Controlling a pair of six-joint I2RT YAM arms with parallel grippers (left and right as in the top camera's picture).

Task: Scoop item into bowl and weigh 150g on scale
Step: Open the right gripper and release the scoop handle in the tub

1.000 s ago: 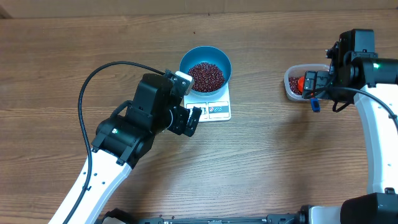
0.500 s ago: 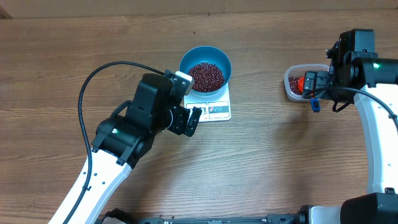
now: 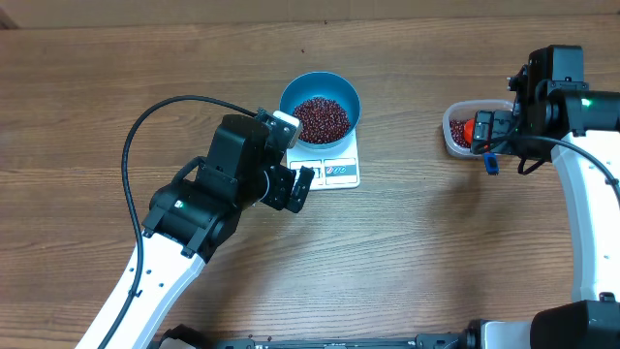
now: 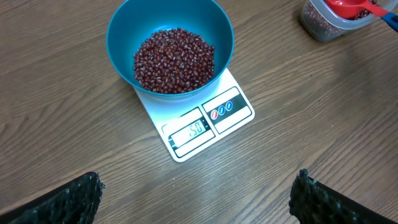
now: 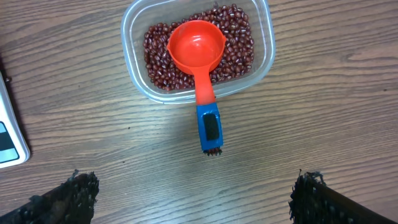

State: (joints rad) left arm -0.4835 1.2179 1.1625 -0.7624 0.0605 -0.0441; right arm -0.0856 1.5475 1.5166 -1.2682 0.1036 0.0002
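The bowl (image 4: pixel 122 28) of beans (image 4: pixel 174 59) is set on the scale (image 4: pixel 231 116).
The left claw (image 4: pixel 196 196) and the right claw (image 5: pixel 194 196) are held wide apart.

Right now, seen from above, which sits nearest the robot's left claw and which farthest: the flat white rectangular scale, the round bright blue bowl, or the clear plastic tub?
1. Flat white rectangular scale, just beside the open left gripper.
2. Round bright blue bowl, standing on the scale's far end.
3. Clear plastic tub, far off to the right.
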